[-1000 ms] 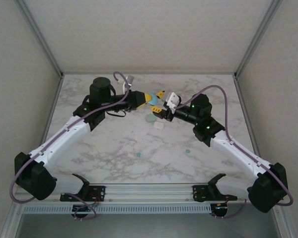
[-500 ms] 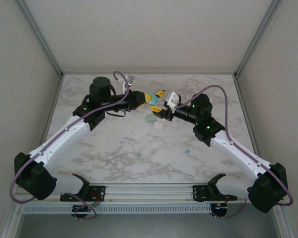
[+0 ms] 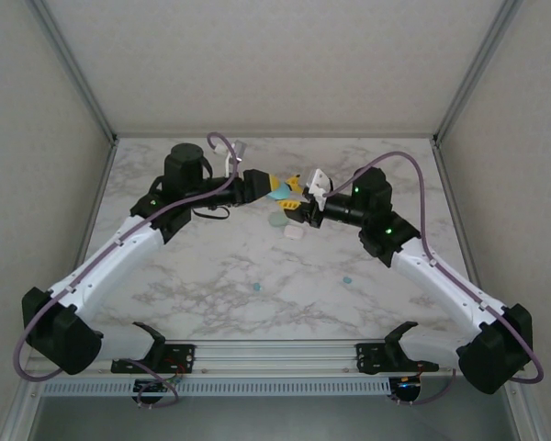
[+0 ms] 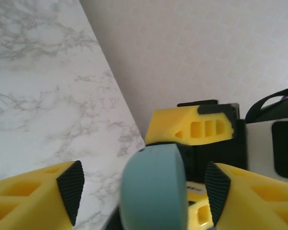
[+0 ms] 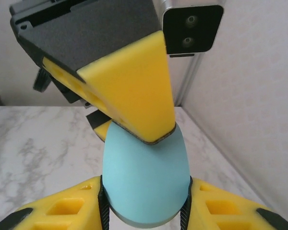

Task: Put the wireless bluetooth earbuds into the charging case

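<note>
Two tiny teal buds lie loose on the marble table (image 3: 193, 276), one (image 3: 346, 278) before the right arm and one (image 3: 254, 287) nearer the middle. Neither has moved since a second ago. Well beyond them, up in the air where the two arms meet, is the teal case (image 3: 279, 192).

The right gripper (image 3: 297, 197) has it. From the right wrist, its yellow fingers (image 5: 62, 211) press the case (image 5: 146, 182) on both sides. The left gripper (image 3: 275, 186) is at the case as well, but from the left wrist its fingers (image 4: 33, 191) stand spread, with a gap on each side of the case (image 4: 153, 187). One left finger (image 5: 129, 86) crosses over the top of the case. I cannot tell whether it touches.

Since the earlier frame the right arm has hardly moved, and the left arm's elbow has swung slightly outward.

Just below the meeting point, a green piece (image 3: 276, 220) and a white piece (image 3: 294, 233) rest on the table close together. They may be more cases, though from above that is hard to judge.
</note>
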`<state>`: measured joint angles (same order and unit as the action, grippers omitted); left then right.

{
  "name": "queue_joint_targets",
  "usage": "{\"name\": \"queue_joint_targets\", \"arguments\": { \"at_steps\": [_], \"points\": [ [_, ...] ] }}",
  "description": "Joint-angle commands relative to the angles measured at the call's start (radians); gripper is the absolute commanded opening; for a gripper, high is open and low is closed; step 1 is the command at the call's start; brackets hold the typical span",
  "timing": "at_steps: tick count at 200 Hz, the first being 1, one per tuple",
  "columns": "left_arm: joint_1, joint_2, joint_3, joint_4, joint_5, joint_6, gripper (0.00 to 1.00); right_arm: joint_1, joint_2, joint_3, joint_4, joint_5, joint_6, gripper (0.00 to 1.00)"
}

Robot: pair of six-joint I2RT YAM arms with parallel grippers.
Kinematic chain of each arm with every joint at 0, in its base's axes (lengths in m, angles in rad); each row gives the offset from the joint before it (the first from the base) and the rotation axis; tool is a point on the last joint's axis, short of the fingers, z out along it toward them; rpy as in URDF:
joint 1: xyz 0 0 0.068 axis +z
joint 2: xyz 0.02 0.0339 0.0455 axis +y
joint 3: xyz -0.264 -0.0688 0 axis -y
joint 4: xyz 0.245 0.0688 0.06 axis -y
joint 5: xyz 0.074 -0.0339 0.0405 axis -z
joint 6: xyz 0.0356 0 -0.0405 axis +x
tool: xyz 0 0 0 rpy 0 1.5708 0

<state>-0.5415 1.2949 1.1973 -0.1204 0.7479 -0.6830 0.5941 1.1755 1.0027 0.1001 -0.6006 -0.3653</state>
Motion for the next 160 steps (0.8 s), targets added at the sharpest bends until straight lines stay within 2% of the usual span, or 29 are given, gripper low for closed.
{"name": "queue_joint_targets", "arguments": {
  "at_steps": [1, 35, 68, 100, 141, 160],
  "points": [
    [0.014, -0.062, 0.023, -0.039, -0.026, 0.218, 0.75, -0.034, 0.019, 0.086, -0.140, -0.140, 0.064, 0.34],
    [0.075, -0.103, -0.015, 0.003, 0.063, 0.470, 0.80, -0.058, 0.066, 0.175, -0.277, -0.255, 0.090, 0.33],
    [0.077, -0.146, -0.113, 0.133, 0.193, 0.731, 0.81, -0.065, 0.104, 0.237, -0.341, -0.313, 0.108, 0.34],
    [0.076, -0.134, -0.102, -0.033, 0.285, 0.970, 0.76, -0.066, 0.107, 0.241, -0.290, -0.352, 0.138, 0.35],
    [0.068, -0.150, -0.157, 0.048, 0.274, 1.005, 0.71, -0.065, 0.120, 0.246, -0.268, -0.388, 0.147, 0.34],
    [0.058, -0.151, -0.164, 0.102, 0.246, 0.961, 0.69, -0.064, 0.124, 0.245, -0.259, -0.389, 0.154, 0.35]
  ]
}}
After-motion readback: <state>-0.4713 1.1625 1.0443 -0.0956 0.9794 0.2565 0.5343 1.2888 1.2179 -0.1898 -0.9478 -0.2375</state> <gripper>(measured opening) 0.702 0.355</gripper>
